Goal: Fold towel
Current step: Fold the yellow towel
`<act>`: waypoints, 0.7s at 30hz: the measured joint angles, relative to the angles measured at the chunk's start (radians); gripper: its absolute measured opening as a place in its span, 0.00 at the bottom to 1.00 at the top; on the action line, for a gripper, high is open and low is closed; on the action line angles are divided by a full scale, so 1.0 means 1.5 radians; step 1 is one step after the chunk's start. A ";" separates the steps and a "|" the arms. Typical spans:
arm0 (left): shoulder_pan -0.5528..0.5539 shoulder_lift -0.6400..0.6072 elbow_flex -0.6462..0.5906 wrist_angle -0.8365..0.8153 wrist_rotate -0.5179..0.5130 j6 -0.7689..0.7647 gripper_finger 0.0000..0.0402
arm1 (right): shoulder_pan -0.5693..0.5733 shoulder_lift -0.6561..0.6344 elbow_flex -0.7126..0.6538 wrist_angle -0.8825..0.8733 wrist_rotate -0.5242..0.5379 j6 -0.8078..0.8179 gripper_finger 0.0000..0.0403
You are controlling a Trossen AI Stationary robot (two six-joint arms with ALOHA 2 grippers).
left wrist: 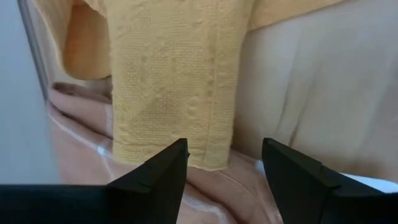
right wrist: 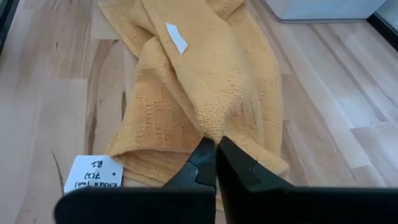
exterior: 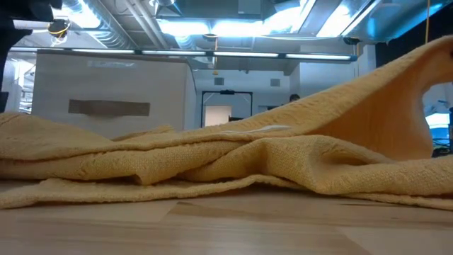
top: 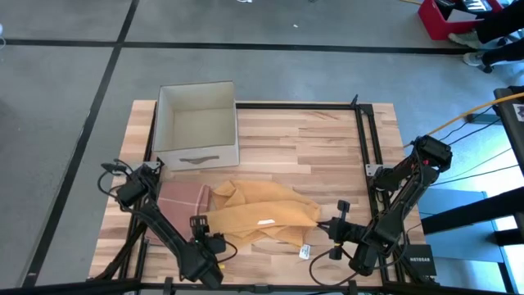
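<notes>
My right gripper [right wrist: 216, 149] pinches the yellow towel's [top: 262, 215] near-right edge; the towel lies crumpled mid-table, long axis running toward my left gripper [left wrist: 224, 165], which hangs spread just before its left end, beside the pink cloth [top: 182, 197].

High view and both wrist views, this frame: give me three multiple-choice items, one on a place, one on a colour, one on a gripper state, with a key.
1. Where is the fabric box?
A. Beyond the towel, left part of the table
B. On the towel
C. Off the table

2. What colour is the crumpled towel?
A. Blue
B. Yellow
C. Grey

3. The right gripper is:
A. Wide open, clear of cloth
B. Out of view
C. Shut on the towel

Key: 1 A, the high view shows it there; 2 B, every view shows yellow; 3 C, its fingers pinch a fold, while the left gripper is open.
</notes>
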 joint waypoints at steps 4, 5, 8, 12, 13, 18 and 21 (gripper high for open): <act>0.000 0.014 0.000 -0.007 -0.015 -0.001 0.49 | 0.000 0.000 0.000 0.000 0.008 0.000 0.02; 0.000 0.018 0.000 -0.007 -0.017 0.000 0.49 | 0.000 0.000 0.000 0.000 0.008 0.000 0.02; 0.001 0.031 0.000 -0.008 -0.018 0.001 0.49 | 0.000 0.000 0.000 0.001 0.008 0.000 0.02; 0.001 0.045 0.000 -0.026 -0.019 -0.012 0.49 | 0.000 0.000 0.000 0.001 0.008 0.000 0.02; 0.001 0.047 0.000 -0.036 -0.021 -0.021 0.49 | 0.000 0.000 0.000 0.001 0.008 0.000 0.02; 0.001 0.048 -0.007 -0.057 -0.037 -0.068 0.49 | 0.000 0.000 0.000 0.001 0.008 0.000 0.02; 0.001 0.048 -0.026 -0.046 -0.036 -0.067 0.45 | 0.000 0.001 0.000 0.002 0.008 0.000 0.02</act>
